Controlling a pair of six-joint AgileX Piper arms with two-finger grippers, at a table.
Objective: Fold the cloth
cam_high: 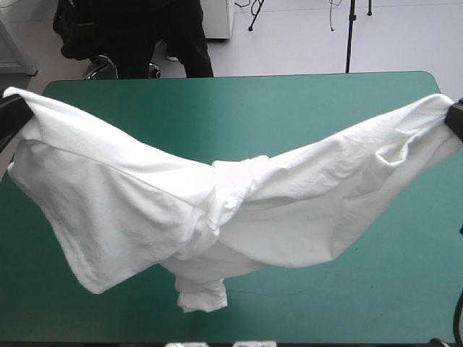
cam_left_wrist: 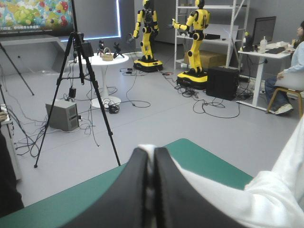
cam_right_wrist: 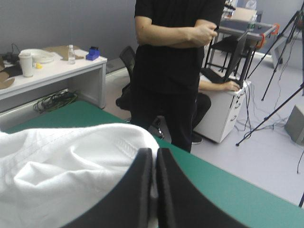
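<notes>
**Above the worktop (cam_high: 239,101), the T-shirt (cam_high: 145,195) hangs slung between both tools**

Over the teal-green worktop, the white T-shirt is lifted and drawn out wide, from near the left edge to near the right edge. It sags like a hammock. The two ends sit high and the middle drops low, where the cloth gathers into a twisted bunch. A broad panel hangs under the left half, and a small crumpled fold dangles lowest, near the front edge. Whether that fold touches the worktop cannot be told.

The left tool (cam_left_wrist: 151,152) holds one end of the shirt. Its black fingers (cam_left_wrist: 128,190) are pressed all but together in a pointed arch, with a thin strip of white cloth pinched between them. The rest of the fabric falls away to one side of the tool.

The right tool (cam_right_wrist: 154,152) holds the other end in the same way. Its fingers (cam_right_wrist: 180,194) are nearly closed, with the fabric caught in the narrow slit between them. From there the cloth spreads in soft creases beside and beneath the tool.

The two tools are well apart, at opposite sides of the worktop.
</notes>
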